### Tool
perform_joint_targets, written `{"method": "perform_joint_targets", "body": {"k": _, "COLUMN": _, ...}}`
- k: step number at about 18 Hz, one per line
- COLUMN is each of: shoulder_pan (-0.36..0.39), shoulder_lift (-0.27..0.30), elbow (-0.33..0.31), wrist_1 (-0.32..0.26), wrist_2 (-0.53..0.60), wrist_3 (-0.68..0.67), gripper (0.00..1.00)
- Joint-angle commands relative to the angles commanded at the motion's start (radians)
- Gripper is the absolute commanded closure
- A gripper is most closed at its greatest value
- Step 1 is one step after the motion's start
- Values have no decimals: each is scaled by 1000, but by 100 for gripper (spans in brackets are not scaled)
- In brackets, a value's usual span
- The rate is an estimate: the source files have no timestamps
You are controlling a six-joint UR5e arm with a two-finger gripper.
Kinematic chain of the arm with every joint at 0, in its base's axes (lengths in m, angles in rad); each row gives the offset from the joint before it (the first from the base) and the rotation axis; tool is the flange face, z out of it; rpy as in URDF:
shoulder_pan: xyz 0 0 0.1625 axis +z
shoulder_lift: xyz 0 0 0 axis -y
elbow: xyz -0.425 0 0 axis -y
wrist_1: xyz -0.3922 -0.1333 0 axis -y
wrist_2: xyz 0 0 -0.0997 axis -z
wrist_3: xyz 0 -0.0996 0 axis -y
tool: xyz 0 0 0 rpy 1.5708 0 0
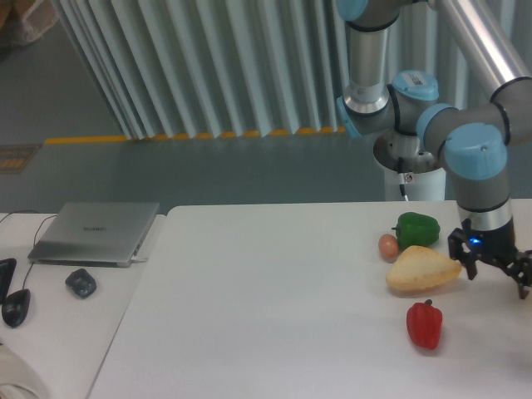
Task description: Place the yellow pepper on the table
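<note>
Pepper of the yellow kind was nowhere visible, and the gripper, raised over the table's right edge, stood parted. Crowding looked the risk: the bread-like wedge, red pepper and green pepper sat close, while open tabletop lay leftward.

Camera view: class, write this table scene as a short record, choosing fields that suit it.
table: white, rounded corner
green pepper: right side, behind the wedge
pale wedge: just left of the tool
red pepper: in front of the wedge
yellow pepper: not visible
tool: raised near right edge, open
laptop: closed, on side desk
</note>
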Motion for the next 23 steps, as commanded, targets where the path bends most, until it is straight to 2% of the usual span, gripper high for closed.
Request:
{"method": "perform_joint_targets", "body": {"k": 8, "shoulder_pan": 77, "shoulder_lift": 28, "elbow": 3, "wrist_1": 12, "wrist_2": -11, "wrist_3": 152, "gripper": 0}}
{"method": "perform_joint_targets", "body": {"k": 13, "shoulder_pan": 137, "shoulder_lift": 29, "elbow": 12, "wrist_1": 18, "wrist_2": -12, "wrist_3": 151, "gripper": 0}}
{"method": "perform_joint_targets", "body": {"k": 15, "shoulder_pan": 167, "shoulder_lift": 20, "elbow": 15, "wrist_1": 40, "wrist_2": -12, "wrist_3": 167, "gripper": 0}}
{"method": "perform_joint_targets", "body": {"k": 19, "shoulder_pan": 225, "shoulder_lift": -6, "elbow": 26, "wrist_1": 46, "wrist_2": -9, "wrist_3": 483, "gripper": 0}}
{"method": "perform_joint_targets", "body": {"k": 23, "shoulder_pan": 255, "shoulder_lift": -41, "elbow": 66, "wrist_1": 66, "wrist_2": -19, "wrist_3": 600, "gripper": 0}}
